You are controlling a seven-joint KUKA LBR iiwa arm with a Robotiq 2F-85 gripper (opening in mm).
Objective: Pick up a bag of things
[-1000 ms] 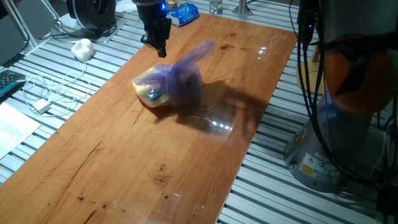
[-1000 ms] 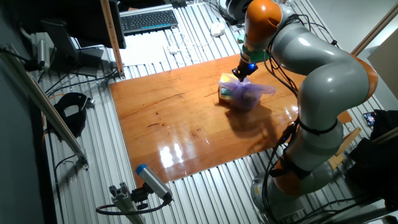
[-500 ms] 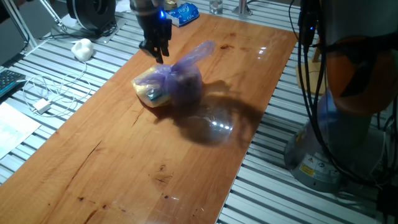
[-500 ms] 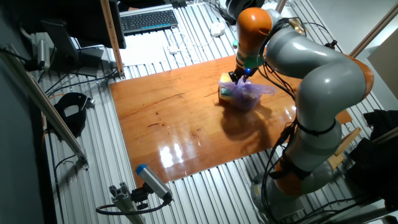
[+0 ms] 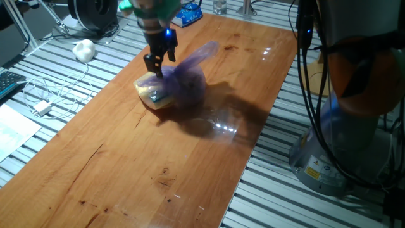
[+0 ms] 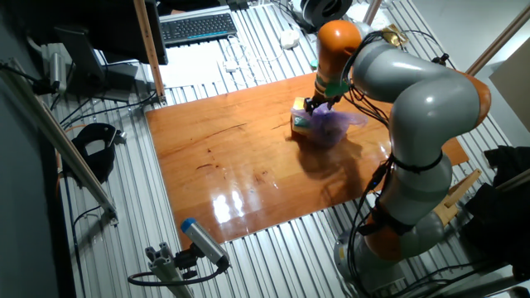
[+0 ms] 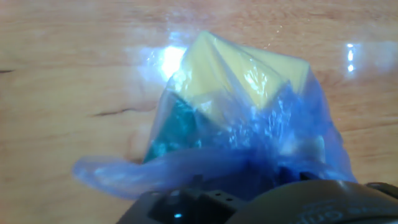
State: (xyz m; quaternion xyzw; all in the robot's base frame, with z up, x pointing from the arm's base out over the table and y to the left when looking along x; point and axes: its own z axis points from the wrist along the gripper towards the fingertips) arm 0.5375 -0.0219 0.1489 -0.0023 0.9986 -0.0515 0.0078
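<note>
The bag of things (image 5: 180, 83) is a translucent purple plastic bag lying on the wooden table (image 5: 126, 164), its twisted tail (image 5: 204, 52) pointing up and back. Yellow and bluish items (image 5: 152, 95) show through its left side. My gripper (image 5: 155, 68) hangs low at the bag's upper left edge, its fingers wide apart, touching or just above the plastic. In the other fixed view the gripper (image 6: 310, 104) sits at the bag's (image 6: 330, 126) left top. The hand view is filled by the bag (image 7: 249, 124) with a yellow item (image 7: 236, 68) inside; the fingertips are hidden.
A white lumpy wad (image 5: 83, 49) lies on the slatted bench at the left. A flat blue packet (image 5: 186, 14) lies at the table's far end. White cables and an adapter (image 5: 43, 107) lie left of the table. The arm's base (image 5: 329, 152) stands at the right.
My gripper has come down and forward from behind the bag to its upper left edge. The bag has not moved.
</note>
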